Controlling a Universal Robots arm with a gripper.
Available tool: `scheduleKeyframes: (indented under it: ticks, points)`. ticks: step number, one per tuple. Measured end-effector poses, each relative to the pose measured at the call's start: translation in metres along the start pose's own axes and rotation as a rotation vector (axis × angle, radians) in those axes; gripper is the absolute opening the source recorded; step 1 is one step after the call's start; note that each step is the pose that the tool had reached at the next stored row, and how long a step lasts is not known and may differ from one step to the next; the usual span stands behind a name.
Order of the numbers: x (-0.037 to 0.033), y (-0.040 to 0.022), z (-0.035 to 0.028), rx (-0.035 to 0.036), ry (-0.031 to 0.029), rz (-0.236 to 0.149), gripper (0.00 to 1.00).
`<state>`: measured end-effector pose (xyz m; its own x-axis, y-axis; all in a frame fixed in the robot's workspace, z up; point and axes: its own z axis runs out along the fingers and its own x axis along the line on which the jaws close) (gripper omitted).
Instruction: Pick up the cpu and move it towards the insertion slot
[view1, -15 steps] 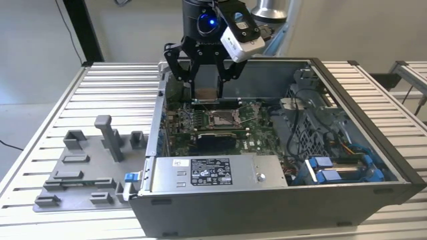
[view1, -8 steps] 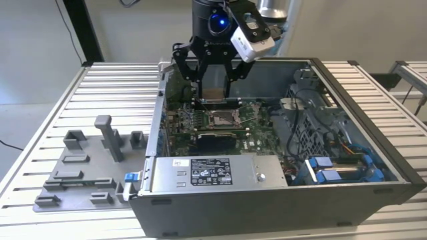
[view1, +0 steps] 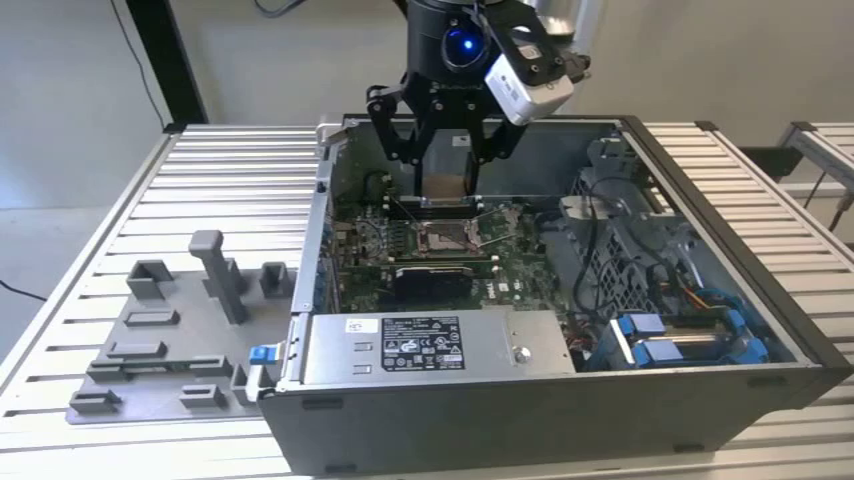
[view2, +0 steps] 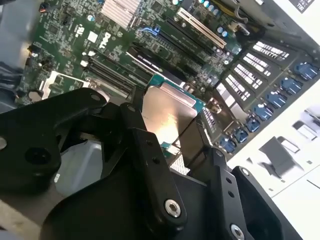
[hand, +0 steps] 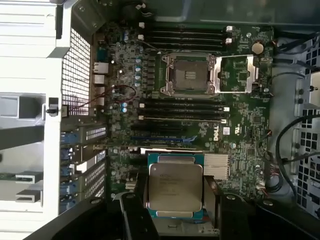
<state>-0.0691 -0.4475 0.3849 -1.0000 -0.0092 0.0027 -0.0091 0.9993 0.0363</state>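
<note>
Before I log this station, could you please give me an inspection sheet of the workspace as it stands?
Surface: ribbed metal table carrying an open computer case.
Job's things: cpu held in the gripper, above the green board; insertion slot open and unfilled.
Clutter: grey fixture tray beside the case, at the exterior view's left.
Grippers: gripper over the case, jaws shut on the cpu.
Cables: dark cables inside the case.
Surroundings: pale wall behind.

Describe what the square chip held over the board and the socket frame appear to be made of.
The small square cpu looks topped by a brushed, matte silvery metal plate on a green rim. The insertion slot has a shiny silver frame, apparently metal, around a brownish centre.
</note>
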Motion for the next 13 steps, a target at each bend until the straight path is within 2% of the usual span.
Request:
scheduleKeyframes:
  ticks: [7,13]
  points:
    - [-0.0115,-0.0002,0.0000,-0.0001,-0.0006,0.015,0.00]
    - [-0.0121,0.0000,0.0000,0.0000,-0.0007,0.020,0.00]
